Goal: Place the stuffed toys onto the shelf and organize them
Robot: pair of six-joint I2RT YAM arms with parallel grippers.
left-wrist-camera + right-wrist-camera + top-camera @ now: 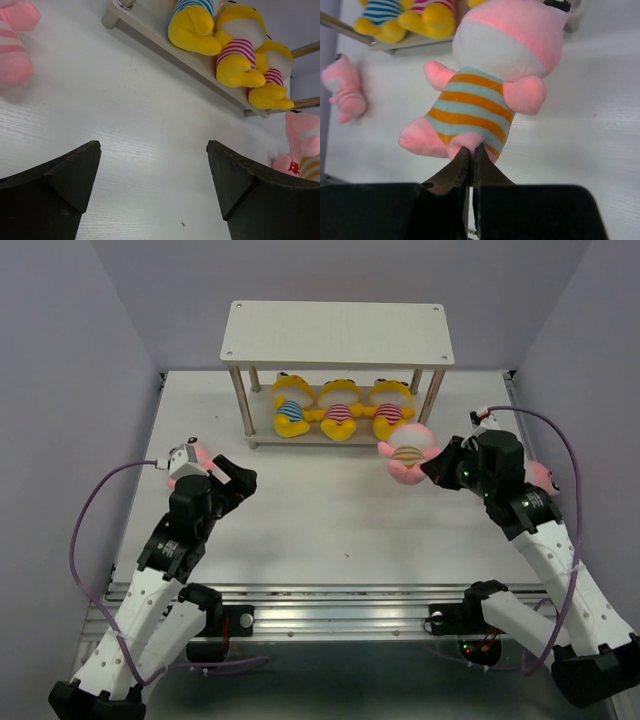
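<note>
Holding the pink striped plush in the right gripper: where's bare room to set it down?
The top board of the white two-tier shelf is bare end to end. Its lower board is crowded: three yellow plush dolls fill it between the legs. Bare white tabletop lies before the shelf.

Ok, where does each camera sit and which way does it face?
Top external: above and behind the arms, looking down at the table and shelf; both arms show.
Left wrist: on the left arm, facing the shelf's lower board; its open left gripper frames the view.
Right wrist: on the right arm, facing the striped pink toy pinched in the right gripper.
Shared: all three show the yellow toys.
</note>
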